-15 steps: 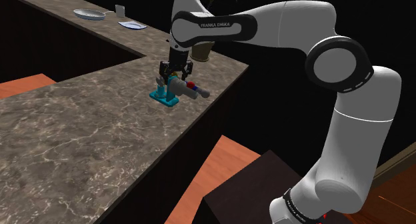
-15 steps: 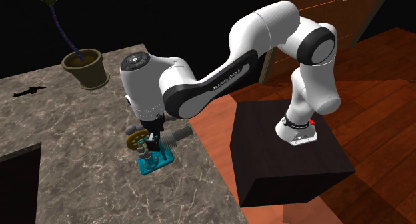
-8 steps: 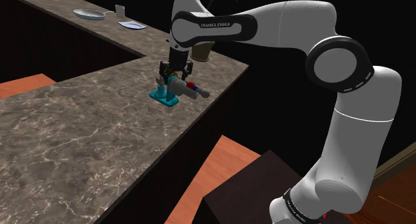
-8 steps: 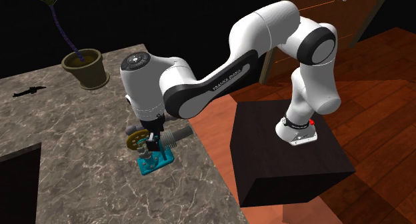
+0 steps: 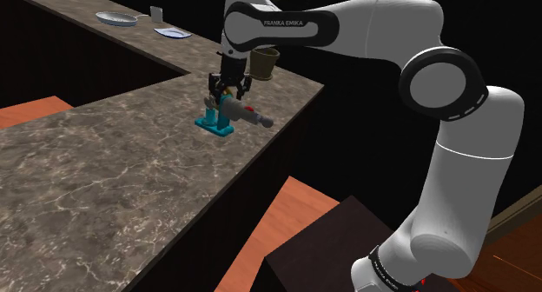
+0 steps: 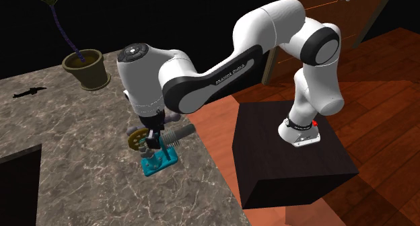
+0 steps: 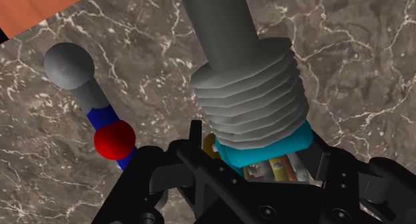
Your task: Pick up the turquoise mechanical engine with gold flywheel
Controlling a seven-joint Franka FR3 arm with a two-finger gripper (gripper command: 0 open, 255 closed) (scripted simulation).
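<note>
The black two-finger gripper [image 5: 228,99] clamps the turquoise engine with grey ribbed cylinder and gold flywheel [image 5: 217,122]. They're right by the edge of the brown marbled counter [image 5: 104,160].

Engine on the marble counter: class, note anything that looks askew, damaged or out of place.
Nothing looks broken or spilled. The engine is close to the counter's edge, clasped by the gripper, with its grey ribbed cylinder pointing toward that edge.

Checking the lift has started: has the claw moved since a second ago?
Yes. In the shoulder view the claw has risen slightly, standing higher against the plant pot behind it, shut on the engine.
</note>
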